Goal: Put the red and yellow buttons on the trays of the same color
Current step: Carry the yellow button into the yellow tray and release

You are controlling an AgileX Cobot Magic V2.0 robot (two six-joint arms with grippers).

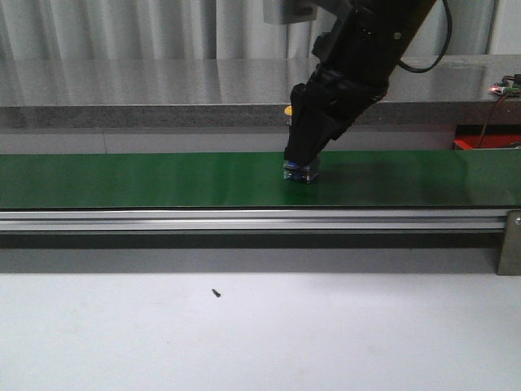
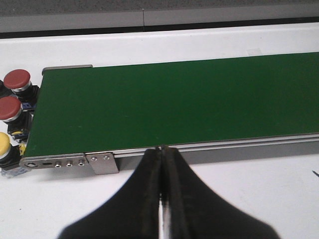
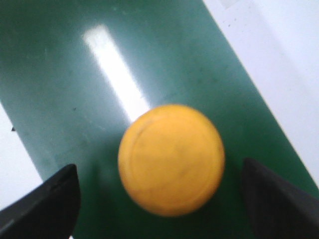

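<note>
Yellow button [image 1: 300, 171] on green belt [image 1: 163, 180], front view: right claw [image 1: 299, 160] down over it, mostly hiding it. White worktop [image 1: 260, 334] in front, small dark screw [image 1: 216, 293] on it.

Left wrist view: left claw [image 2: 162, 164] clenched, fingers pressed together, nothing held, above worktop just short of belt rail. Two red buttons [image 2: 17, 79] and another yellow one [image 2: 4, 144] beside belt end.

Right wrist view: right claw released, fingers [image 3: 47, 204] wide apart either side of yellow button, not touching.

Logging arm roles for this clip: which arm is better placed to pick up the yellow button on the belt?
Right. Its end effector is open with the yellow button between its fingers, down on the green belt. The left end effector is shut, off the belt.
</note>
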